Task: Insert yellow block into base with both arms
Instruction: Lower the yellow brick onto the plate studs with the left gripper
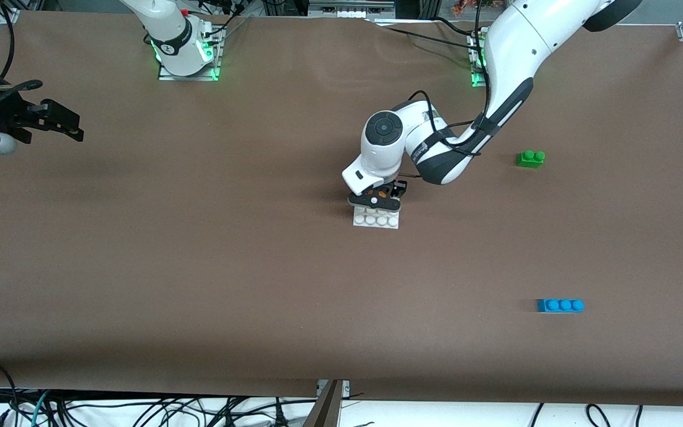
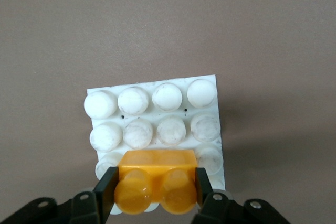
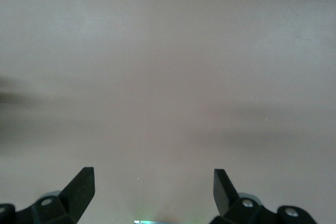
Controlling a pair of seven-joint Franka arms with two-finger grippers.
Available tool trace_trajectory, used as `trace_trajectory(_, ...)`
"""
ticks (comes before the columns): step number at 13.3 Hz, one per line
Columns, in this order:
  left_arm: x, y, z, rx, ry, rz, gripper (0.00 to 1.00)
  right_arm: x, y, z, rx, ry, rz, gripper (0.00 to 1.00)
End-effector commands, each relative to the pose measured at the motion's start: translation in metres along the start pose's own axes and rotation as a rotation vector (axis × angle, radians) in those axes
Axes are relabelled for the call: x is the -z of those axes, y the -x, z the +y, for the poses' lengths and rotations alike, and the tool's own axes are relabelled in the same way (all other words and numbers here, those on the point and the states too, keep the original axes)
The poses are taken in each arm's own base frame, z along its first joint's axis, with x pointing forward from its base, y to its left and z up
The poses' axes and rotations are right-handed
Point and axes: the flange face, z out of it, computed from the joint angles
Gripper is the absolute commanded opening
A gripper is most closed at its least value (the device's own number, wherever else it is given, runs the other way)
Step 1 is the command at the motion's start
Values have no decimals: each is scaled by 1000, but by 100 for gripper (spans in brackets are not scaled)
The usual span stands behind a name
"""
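A brown table cover (image 1: 199, 267) spans the work surface, with the base (image 1: 376, 218) lying near its middle and the left gripper (image 1: 377, 198) low over the base's edge that lies farther from the front camera. In the left wrist view the fingers (image 2: 106, 190) are clamped on the two ends of the yellow block (image 2: 157, 181), which sits over the studs at one edge of the base (image 2: 157, 124); whether it already touches them cannot be told. The likely trouble is misalignment: if the block's sockets are offset from the studs, pressing down could tilt it or skid the unheld plate across the cover. The right gripper (image 1: 57, 121) waits, spread open and empty, over the right arm's end of the table, so nothing steadies the base. A green brick (image 1: 530, 158) and a blue brick (image 1: 559, 305) lie well apart, toward the left arm's end.
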Motion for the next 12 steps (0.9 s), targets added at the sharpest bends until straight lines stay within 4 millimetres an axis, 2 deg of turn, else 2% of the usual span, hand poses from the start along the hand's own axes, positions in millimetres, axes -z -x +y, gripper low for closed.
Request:
trace_trajectory(1, -11, -1, 7, -20, 4, 14, 24, 8, 2, -1, 6, -16, 0, 100)
trace_trajectory(12, -10, -6, 2, -13, 7, 17, 21, 8, 2, -1, 6, -16, 2, 100)
